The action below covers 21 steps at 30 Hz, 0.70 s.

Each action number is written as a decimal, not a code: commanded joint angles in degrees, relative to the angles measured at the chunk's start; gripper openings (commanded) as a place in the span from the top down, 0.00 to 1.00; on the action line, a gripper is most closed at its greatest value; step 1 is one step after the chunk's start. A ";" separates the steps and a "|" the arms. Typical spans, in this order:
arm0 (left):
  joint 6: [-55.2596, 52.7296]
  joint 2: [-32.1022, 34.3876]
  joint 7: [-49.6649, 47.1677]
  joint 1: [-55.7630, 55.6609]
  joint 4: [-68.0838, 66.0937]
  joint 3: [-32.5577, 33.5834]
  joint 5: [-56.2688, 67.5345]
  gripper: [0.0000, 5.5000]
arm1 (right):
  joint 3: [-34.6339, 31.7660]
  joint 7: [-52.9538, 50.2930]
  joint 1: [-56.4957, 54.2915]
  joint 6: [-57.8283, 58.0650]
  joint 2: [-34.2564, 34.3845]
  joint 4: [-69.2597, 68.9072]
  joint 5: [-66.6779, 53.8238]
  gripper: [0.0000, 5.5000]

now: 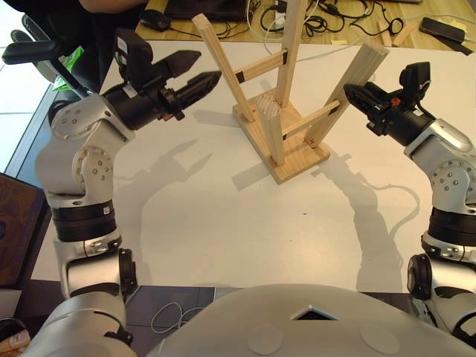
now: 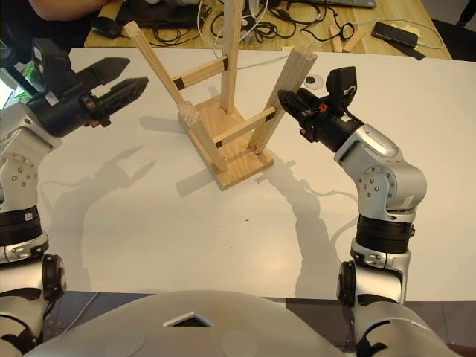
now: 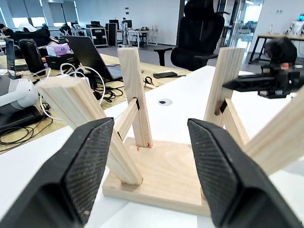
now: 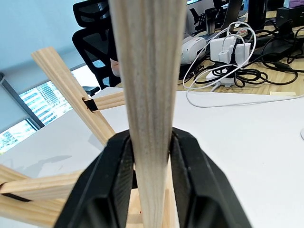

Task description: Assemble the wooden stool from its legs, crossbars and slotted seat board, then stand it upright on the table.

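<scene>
Clamping the right leg (image 1: pixel 364 63) about halfway up, the right gripper (image 1: pixel 355 95) has both fingers pressed flat against the wood, one on each side. The stool (image 1: pixel 282 141) is assembled but upside down. Its seat board (image 1: pixel 297 165) lies flat on the table (image 1: pixel 193 223) and its legs splay upward, tied by crossbars (image 1: pixel 262 68).

The left gripper (image 1: pixel 208 65) hangs released, holding nothing, its fingers (image 3: pixel 90 166) partly open. It sits just left of the left leg (image 1: pixel 236 89), near it but apart.

That gap is what the next move likely turns on. The left leg lies off to the left of the open fingers as they point toward the robot's right. Its long axis leans up and outward toward the left arm, but the gap between the fingers faces the open space between two legs. The left arm is much the nearer one to that leg, and the right is already occupied. A shift sideways to line up with a leg, then a short push forward and a squeeze, would probably give a two-handed hold for flipping the stool onto its feet.
</scene>
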<state>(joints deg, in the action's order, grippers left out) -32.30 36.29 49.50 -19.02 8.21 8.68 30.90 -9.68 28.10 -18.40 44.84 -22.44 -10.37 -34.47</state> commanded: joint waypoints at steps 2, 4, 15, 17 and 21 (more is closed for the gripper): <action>1.29 3.26 5.84 2.35 1.54 -3.55 -1.01 0.48 | 0.87 -0.83 0.36 1.36 1.10 -0.39 -0.60 0.82; 0.80 2.75 6.90 2.52 3.28 -4.62 -0.01 0.48 | 0.88 -1.04 0.12 1.36 1.35 -0.30 -0.63 0.82; -2.37 -1.84 5.91 2.27 12.43 -10.18 4.60 0.48 | 1.13 -1.20 -0.77 1.43 1.76 0.08 -0.63 0.82; -2.07 -2.50 5.11 2.24 12.66 -10.60 4.51 0.48 | 1.26 -1.26 -0.64 1.38 1.89 -0.04 -0.63 0.82; -2.19 -3.30 4.04 2.76 13.71 -11.15 4.96 0.48 | 1.32 -1.28 -0.52 1.44 2.06 -0.18 -0.73 0.82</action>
<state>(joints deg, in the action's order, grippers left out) -34.25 33.33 53.77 -16.44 20.78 -1.85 35.50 -9.12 26.86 -18.71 45.10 -20.80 -10.58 -34.57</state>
